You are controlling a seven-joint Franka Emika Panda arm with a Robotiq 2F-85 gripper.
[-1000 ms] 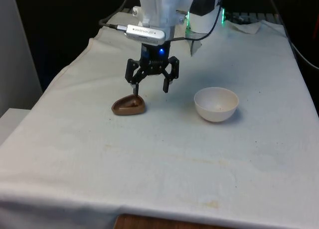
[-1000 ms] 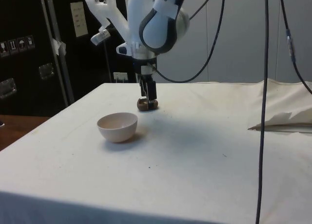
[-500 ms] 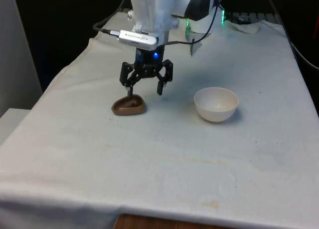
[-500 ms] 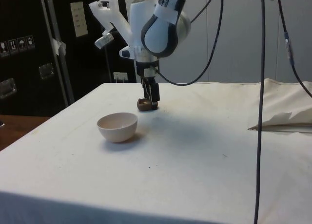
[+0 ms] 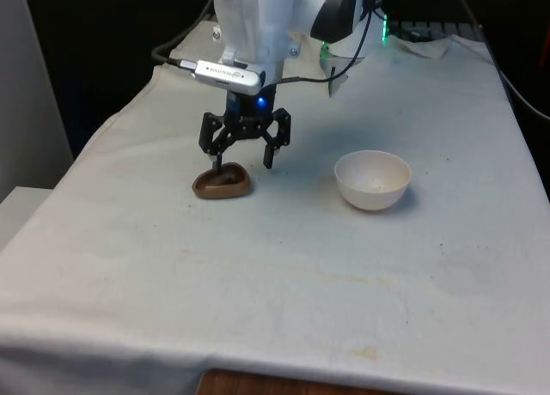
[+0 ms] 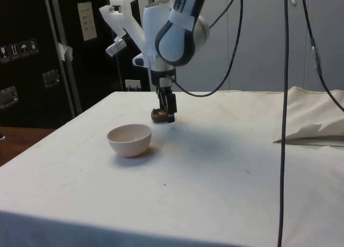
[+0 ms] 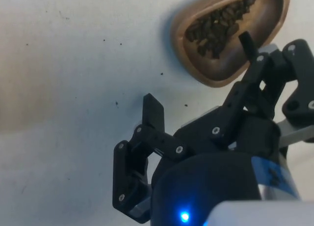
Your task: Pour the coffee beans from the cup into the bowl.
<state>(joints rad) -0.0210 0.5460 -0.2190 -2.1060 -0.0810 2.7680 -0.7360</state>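
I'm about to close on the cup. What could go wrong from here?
1. The cup is shallow and the beans lie near its rim, so a tilted lift may spill them on the cloth.
2. The open gripper has one finger over the beans and the other outside on the cloth, so closing may nudge or tip the cup.
3. The bowl stands well apart, so beans could shake out in transit.

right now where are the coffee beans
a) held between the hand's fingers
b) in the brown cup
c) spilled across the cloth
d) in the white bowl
b: the wrist view shows the dark coffee beans lying inside the brown cup, while in the front view the white bowl looks empty and the open hand holds nothing.
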